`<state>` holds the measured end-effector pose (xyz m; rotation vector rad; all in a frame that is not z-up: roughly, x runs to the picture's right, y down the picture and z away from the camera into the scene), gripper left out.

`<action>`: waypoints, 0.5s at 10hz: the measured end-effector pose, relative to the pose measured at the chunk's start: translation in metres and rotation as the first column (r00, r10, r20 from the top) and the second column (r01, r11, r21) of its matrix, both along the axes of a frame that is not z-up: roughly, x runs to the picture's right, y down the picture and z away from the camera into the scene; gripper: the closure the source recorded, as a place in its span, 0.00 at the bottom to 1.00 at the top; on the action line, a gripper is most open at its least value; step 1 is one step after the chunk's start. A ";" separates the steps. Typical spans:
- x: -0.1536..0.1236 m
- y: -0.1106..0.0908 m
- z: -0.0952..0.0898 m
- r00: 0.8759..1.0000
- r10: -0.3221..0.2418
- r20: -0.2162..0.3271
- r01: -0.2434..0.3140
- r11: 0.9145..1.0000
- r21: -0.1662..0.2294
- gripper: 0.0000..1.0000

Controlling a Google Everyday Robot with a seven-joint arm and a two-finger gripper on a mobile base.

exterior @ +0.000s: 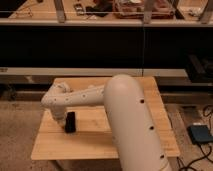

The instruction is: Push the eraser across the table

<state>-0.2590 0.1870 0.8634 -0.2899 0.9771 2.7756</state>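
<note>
The robot's thick white arm (pixel 125 115) is reaching in from the near right corner of the table (pixel 95 142) and stretching across the wooden slats toward the left edge as the camera sees it. Its wrist is bending downward near that edge, and the gripper (pixel 61 119) is hanging low over the wood at the end of the wrist, roughly midway between the far left and near left corners. The wrist is covering most of the gripper, so I cannot tell whether it is spread or pressed together, or whether it is holding the eraser. The eraser (pixel 70 122), a small black block, is showing right at the gripper, on the side facing away from the left edge. It is sitting somewhat closer to the near left corner than to the far left one. The gripper is actually touching the eraser, and the two are showing no clear gap between them. On the speckled floor (pixel 20 125) past the right edge of the table, a blue box (pixel 200 134) is resting with dark cables (pixel 192 161) trailing near it. Behind the far edge, a long dark counter (pixel 100 45) is running across the whole view.
</note>
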 end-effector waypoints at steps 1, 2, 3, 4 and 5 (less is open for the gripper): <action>0.008 -0.003 0.003 1.000 0.020 -0.015 -0.020 1.000 -0.003 0.74; 0.019 -0.008 0.008 0.998 0.046 -0.035 -0.046 0.999 -0.006 0.74; 0.028 -0.012 0.011 0.997 0.065 -0.051 -0.066 0.998 -0.006 0.74; 0.038 -0.016 0.015 0.994 0.085 -0.067 -0.086 0.996 -0.004 0.74; 0.049 -0.021 0.019 0.991 0.101 -0.085 -0.102 0.995 -0.004 0.74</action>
